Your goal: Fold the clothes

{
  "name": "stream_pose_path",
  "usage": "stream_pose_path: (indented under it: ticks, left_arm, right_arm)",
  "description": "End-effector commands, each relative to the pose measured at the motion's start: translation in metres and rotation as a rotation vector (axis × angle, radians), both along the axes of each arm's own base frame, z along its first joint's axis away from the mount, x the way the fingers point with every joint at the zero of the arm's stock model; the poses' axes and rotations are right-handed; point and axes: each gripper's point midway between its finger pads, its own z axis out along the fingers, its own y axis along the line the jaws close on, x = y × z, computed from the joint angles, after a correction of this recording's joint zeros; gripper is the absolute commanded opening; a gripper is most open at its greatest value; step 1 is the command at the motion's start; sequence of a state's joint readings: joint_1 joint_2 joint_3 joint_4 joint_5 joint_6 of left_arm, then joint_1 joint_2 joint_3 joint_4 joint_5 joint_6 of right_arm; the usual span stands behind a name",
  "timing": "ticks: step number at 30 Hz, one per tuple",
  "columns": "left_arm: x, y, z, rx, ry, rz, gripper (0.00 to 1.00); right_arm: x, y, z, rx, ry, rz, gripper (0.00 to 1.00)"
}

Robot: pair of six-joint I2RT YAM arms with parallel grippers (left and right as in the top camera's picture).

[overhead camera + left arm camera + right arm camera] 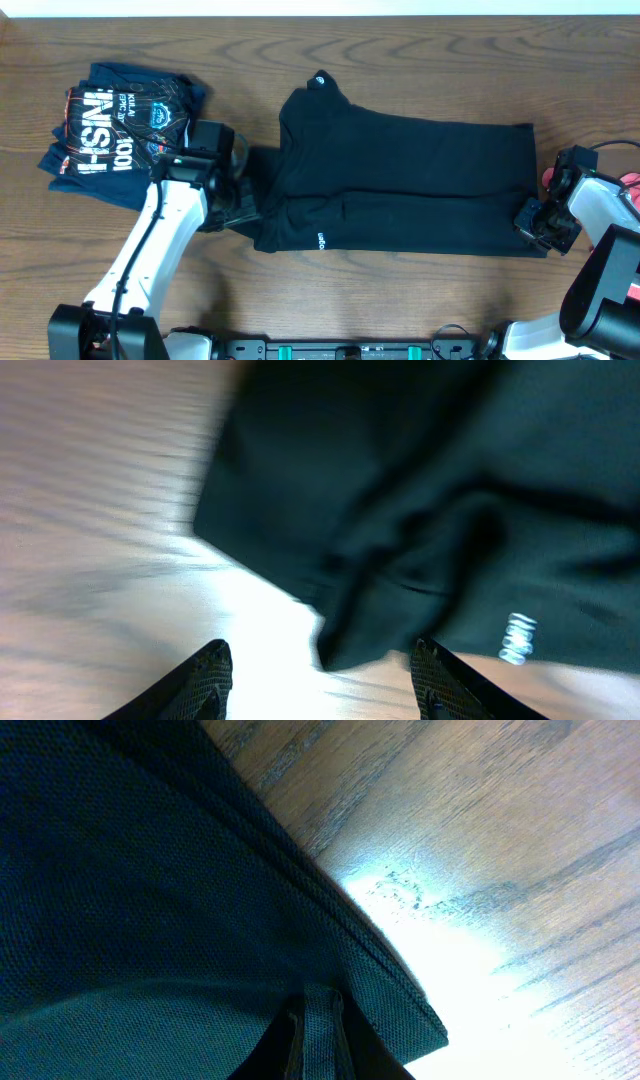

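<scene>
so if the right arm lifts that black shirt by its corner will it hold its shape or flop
Probably floppy: the black shirt lies in soft folds and bunches by the left fingers. Lifted by the corner pinched in the right fingers, it would likely drape and unfold. Pushed, it should wrinkle rather than slide.

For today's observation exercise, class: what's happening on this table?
Two robot arms are folding a black T-shirt spread across the table. The right tool pinches its right-end corner. The left tool stands open at the other end, gripping nothing. A navy printed shirt lies folded at the far left.
</scene>
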State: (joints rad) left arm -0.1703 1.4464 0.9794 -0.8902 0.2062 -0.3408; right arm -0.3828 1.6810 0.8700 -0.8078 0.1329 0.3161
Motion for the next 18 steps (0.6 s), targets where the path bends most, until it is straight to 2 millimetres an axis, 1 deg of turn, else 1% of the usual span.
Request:
stream_pose_path:
  ticks: [1,7,10,12,13,15,17,18]
  left_arm:
    - [-0.009,-0.033,-0.002,-0.122,0.041,-0.053,0.59]
    - [-0.016,-0.064,-0.027,-0.111,0.086,-0.143,0.59]
    - [-0.015,-0.072,-0.039,-0.103,0.101,-0.168,0.57]
    - [-0.014,-0.074,-0.045,-0.101,0.115,-0.151,0.51]
    - [-0.013,-0.074,-0.047,-0.1,0.117,-0.151,0.45]
    - [-0.012,-0.074,-0.049,-0.099,0.118,-0.151,0.38]
    - [-0.011,-0.075,-0.048,-0.102,0.109,-0.152,0.29]
    - [-0.009,-0.075,-0.047,-0.104,0.103,-0.152,0.22]
  right_arm:
    - [-0.009,-0.007,-0.004,-0.028,0.025,-0.034,0.1]
    - [-0.008,-0.007,-0.004,-0.026,0.021,-0.035,0.1]
    - [-0.008,-0.007,-0.004,-0.026,0.021,-0.034,0.1]
    - [-0.008,-0.007,-0.004,-0.026,0.021,-0.035,0.1]
    - [-0.008,-0.007,-0.004,-0.027,0.02,-0.035,0.1]
    - [-0.008,-0.007,-0.004,-0.027,0.02,-0.035,0.1]
    - [-0.007,-0.007,-0.004,-0.027,0.019,-0.035,0.1]
    - [-0.007,-0.007,-0.004,-0.028,0.018,-0.035,0.1]
